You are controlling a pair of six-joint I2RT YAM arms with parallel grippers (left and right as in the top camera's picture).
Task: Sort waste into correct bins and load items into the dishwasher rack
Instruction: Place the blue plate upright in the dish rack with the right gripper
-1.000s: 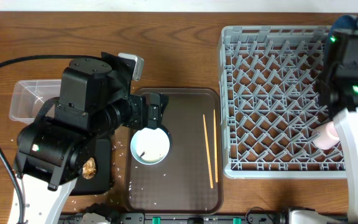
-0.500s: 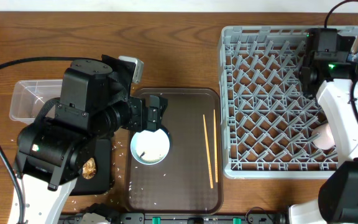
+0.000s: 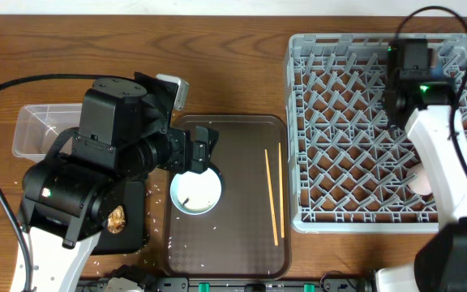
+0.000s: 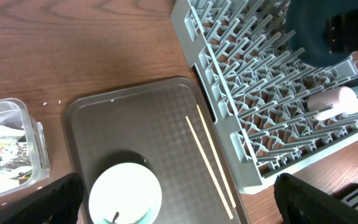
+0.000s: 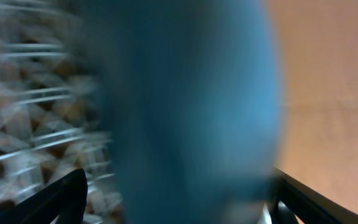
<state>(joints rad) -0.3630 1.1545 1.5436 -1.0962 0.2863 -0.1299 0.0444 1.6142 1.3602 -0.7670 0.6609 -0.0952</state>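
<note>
1. Though badly smeared in the right wrist view, plainly a blue plate [image 5: 191, 106], filling the space ahead of the right gripper [image 5: 179, 183] above the far right part of the dishwasher rack [image 3: 355, 122]; seemingly on edge, yet seated among the pegs or not, impossible to say.
2. Of the right gripper, cannot tell whether clamped on the plate's rim or free of it: contact lost in the blur.
3. Left gripper [image 3: 199, 154]: spread wide, holding nothing, poised over the white bowl [image 3: 195, 192] on the brown serving tray [image 3: 242, 235], with the chopsticks [image 3: 272, 195] lying on that same tray, nearer the rack.
4. Likely to handle as stiff, fairly heavy, glazed and slippery, and breakable if knocked against the pegs.
5. Best taken at the rim, gripped across its thin edge, held upright and lowered into a gap between peg rows, not dropped.
6. Mind the pink cup [image 4: 331, 99] lying in the rack's near right part.
</note>
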